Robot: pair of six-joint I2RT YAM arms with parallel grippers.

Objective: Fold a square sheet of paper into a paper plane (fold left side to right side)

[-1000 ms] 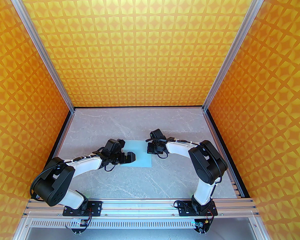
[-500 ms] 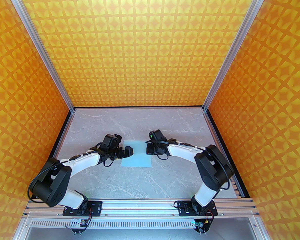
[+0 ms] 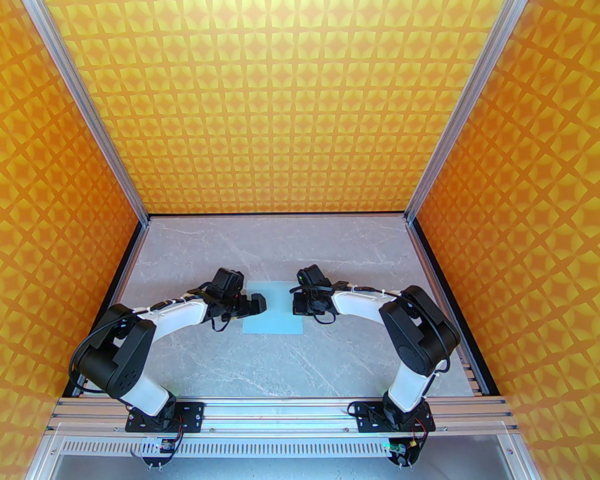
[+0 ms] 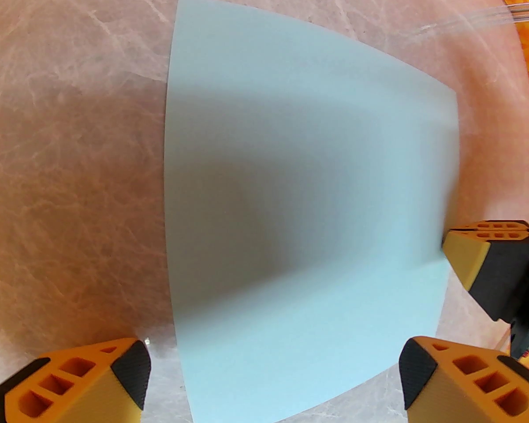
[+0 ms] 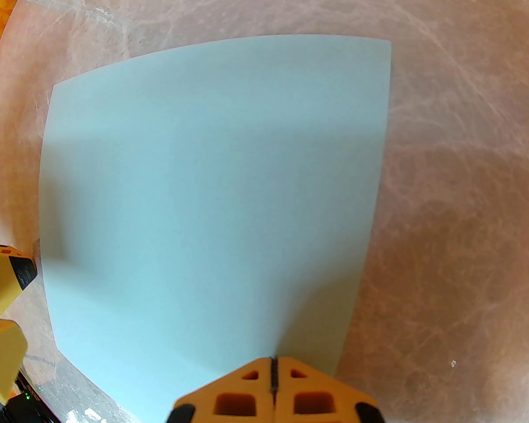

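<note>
Flat square sheet of paper (image 3: 276, 309) on marbled table (image 3: 280, 363), orange walls (image 3: 280, 93); left gripper (image 4: 274, 366) released, right gripper (image 5: 273, 368) clenched.

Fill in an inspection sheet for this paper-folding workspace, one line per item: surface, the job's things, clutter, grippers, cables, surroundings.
Surface: grey marbled tabletop, flat.
Job's things: square sheet of light-blue paper lies flat between the two arms, unfolded, with no crease seen.
Clutter: nothing seen.
Grippers: left gripper open at the paper's left edge; right gripper shut, tips at the paper's right edge, contact cannot be told.
Cables: black cables loop at the wrists, off the paper.
Surroundings: orange patterned walls on three sides, aluminium frame posts at the corners.
</note>
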